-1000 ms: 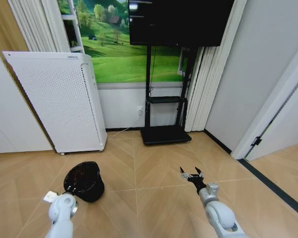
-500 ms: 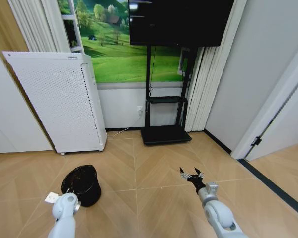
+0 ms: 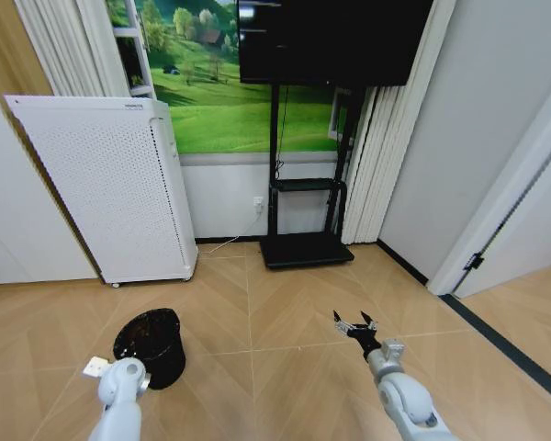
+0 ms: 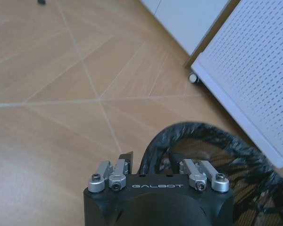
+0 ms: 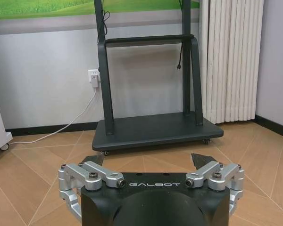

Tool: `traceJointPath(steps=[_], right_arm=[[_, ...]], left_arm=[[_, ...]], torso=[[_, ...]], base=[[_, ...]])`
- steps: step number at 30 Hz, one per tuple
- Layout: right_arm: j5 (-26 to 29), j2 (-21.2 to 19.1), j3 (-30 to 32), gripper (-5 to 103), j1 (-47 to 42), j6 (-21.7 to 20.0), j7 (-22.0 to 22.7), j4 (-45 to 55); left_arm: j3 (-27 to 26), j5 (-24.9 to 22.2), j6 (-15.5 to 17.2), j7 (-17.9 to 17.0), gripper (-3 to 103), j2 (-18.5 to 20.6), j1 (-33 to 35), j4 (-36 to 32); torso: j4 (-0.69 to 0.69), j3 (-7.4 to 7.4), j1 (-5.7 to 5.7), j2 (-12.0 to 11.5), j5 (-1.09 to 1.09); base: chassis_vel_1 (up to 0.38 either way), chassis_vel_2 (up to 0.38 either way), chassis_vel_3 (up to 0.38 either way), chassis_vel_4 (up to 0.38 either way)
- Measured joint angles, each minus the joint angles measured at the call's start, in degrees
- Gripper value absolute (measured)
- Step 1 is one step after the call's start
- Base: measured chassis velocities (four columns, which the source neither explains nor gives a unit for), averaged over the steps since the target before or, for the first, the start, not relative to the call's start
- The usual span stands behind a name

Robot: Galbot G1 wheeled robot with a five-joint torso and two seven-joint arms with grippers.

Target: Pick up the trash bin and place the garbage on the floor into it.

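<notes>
Head view | left pincer [image 4: 146, 165] opening at trash bin [image 3: 149, 344] rim | right pincer [image 3: 354, 324] spread, empty | white appliance [image 3: 110, 188] behind bin

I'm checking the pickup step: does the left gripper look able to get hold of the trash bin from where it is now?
Probably yes. The left gripper sits right at the trash bin, its rim between the fingers, with only bare floor alongside.
</notes>
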Motion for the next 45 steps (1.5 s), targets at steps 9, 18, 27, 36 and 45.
traceJointPath(steps=[9,18,27,36,45], right_arm=[[1.8,-0.4,0.1,100,0.0,0.5,0.1,-0.4],[3.3,0.9,-0.1,100,0.2,1.1,0.9,0.0],[1.5,2.4,2.3,100,-0.5,3.9,1.0,-0.6],[0.0,3.2,4.4,100,-1.4,5.5,0.2,-1.4],[-0.5,2.6,3.1,100,-0.5,5.3,0.0,-1.4]], left_arm=[[0.3,14.6,-3.5,17.1,75,0.4,0.1,-1.4],[4.7,33.1,-5.6,41.8,100,-1.0,4.4,-9.0],[13.3,42.7,-5.6,55.6,100,0.3,7.6,-11.2],[13.6,44.2,-5.7,56.2,100,1.8,10.4,-11.9],[11.9,42.7,-5.1,55.7,100,3.0,12.1,-14.0]], torso=[[0.0,0.0,0.0,0.0,-0.01],[0.01,0.0,0.0,0.0,0.0],[-0.01,0.0,0.0,0.0,-0.01],[-0.01,0.96,0.1,1.2,-0.01],[-0.01,2.86,0.48,3.4,-0.01]], base=[[0.0,0.0,0.0,0.0],[0.0,0.0,0.0,0.0],[0.0,0.0,0.0,0.0],[0.0,0.0,0.0,0.0],[0.0,0.0,0.0,0.0]])
